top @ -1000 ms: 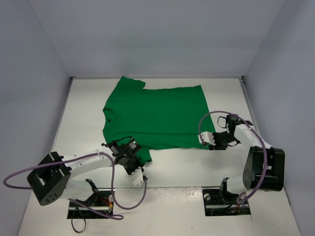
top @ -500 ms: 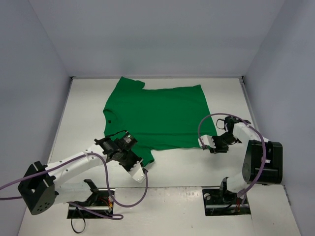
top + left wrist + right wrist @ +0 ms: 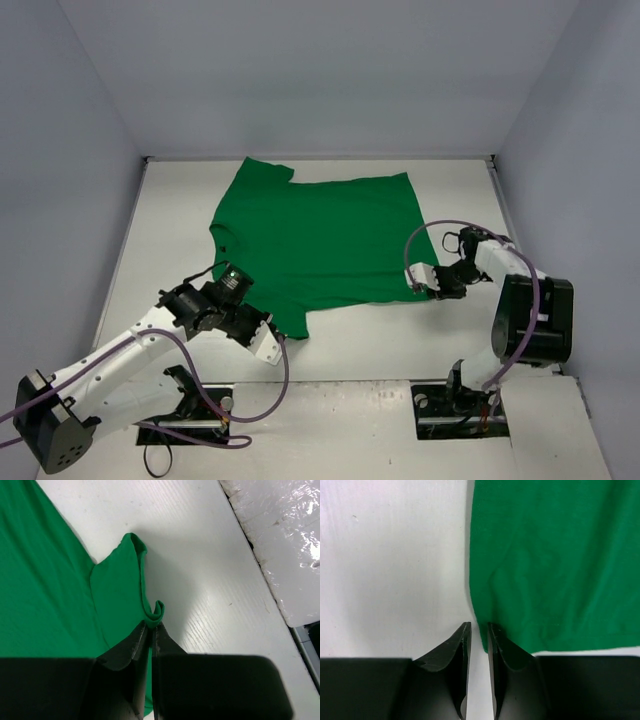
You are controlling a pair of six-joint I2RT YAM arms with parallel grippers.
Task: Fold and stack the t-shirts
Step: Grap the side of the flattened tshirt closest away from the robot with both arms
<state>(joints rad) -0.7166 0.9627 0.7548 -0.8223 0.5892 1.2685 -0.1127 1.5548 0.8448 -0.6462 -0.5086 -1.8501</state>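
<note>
The bright-green t-shirt lies spread flat on the white table, collar to the left. My left gripper is shut on the hem of the near sleeve. In the left wrist view a small loop of cloth sticks out past the fingertips. My right gripper is at the shirt's near right corner. In the right wrist view its jaws stand a narrow gap apart. The corner lies against the right finger, and bare table shows in the gap.
Grey walls close in the table on the left, far and right sides. The two arm bases sit at the near edge. A shiny white strip of the table lies between the arm bases.
The left arm has risen while keeping hold of the sleeve, lifting it. The right gripper has edged a little nearer to the shirt's corner.
</note>
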